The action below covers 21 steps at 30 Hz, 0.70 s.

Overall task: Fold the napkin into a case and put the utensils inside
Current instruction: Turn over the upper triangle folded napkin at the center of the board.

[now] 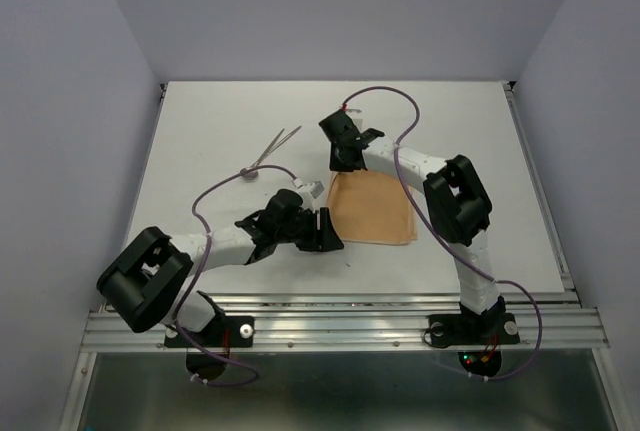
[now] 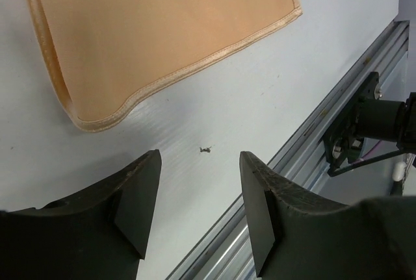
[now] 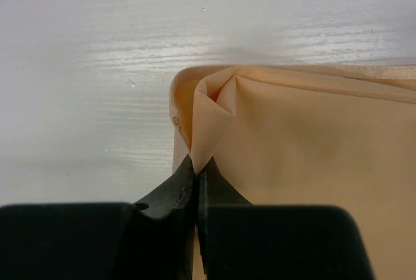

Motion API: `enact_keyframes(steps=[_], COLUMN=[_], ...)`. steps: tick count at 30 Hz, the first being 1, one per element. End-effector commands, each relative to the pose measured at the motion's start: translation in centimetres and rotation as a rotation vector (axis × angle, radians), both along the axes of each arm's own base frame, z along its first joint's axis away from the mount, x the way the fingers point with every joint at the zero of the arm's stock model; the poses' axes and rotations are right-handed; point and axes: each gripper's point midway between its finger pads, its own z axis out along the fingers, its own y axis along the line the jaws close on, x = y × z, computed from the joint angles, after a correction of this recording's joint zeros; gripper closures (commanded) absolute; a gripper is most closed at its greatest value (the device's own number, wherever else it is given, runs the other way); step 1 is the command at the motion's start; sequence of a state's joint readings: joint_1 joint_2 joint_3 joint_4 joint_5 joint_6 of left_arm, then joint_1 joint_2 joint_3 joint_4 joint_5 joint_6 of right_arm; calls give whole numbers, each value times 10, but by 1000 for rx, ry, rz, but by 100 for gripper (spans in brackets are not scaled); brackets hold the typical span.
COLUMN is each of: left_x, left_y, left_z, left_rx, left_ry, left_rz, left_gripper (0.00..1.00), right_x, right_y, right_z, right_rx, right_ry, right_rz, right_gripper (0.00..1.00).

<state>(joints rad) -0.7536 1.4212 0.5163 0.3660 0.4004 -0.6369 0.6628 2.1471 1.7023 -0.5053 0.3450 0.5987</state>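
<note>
White surface (image 1: 460,131), matte, faint grain, mild glare streaks. Small dark speck (image 2: 206,150) close to its near edge. Pale lavender-grey enclosure on three sides: left wall (image 1: 60,101), far wall (image 1: 340,11), right wall (image 1: 600,101). Aluminium rail (image 1: 340,326) along near edge, side rail (image 1: 540,191) down right edge. Light soft, even. Dim grey-green area (image 1: 350,391) below near rail, cannot tell what.

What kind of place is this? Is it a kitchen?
Not a kitchen, probably a robot test booth: plain walls, two robot arms bolted to a metal rail, and a napkin and cutlery on a white table.
</note>
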Motion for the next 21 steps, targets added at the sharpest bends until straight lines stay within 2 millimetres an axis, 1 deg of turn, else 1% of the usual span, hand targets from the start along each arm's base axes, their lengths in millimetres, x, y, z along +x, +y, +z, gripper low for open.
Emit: enact_keyframes(steps=[1,2,3,4,5,6,7,9,10,11,12,13,14,15,18,21], left_x=[1,2,3,7,6,8,9,11,13,15,16,17,19,20,26,36], left_y=[9,11,13,16,20,22,27,31,34,37,39,41,44,45,50,56], left_z=[19,22,25,33,32,41,41,46,52,52,54,58,57,58,61,68], left_rx=[2,6,8,5,17,3,12,8,-4,4,3,-4,2,3,-1,-18], left_ry=[-57,-62,-67,-91,-84,-97,-96,-103,-114,-117,-122,-131,-131,-134,-138,-146], left_rz=[36,45,58,82,93,113,134,160,176,195,205,213,228,237,275,330], left_gripper=[37,37,37,37,37,37,37,37,37,37,37,37,37,37,37,38], right_x=[8,7,7,7,5,6,4,7,5,6,3,5,2,4,-1,-3], right_y=[6,12,13,14,19,21,26,29,37,38,46,50,59,60,78,79], right_z=[23,23,21,20,19,19,18,21,23,25,27,31,34,36,42,49], right_rx=[33,37,37,37,39,43,45,54,61,67,80,91,113,120,197,219], right_ry=[-79,-79,-75,-71,-70,-71,-70,-75,-79,-82,-82,-90,-92,-100,-84,-94], right_rz=[-10,1,3,5,15,18,28,33,46,50,68,74,98,99,164,168], right_gripper=[99,99,95,89,81,62,54,43,41,39,38,38,38,38,39,40])
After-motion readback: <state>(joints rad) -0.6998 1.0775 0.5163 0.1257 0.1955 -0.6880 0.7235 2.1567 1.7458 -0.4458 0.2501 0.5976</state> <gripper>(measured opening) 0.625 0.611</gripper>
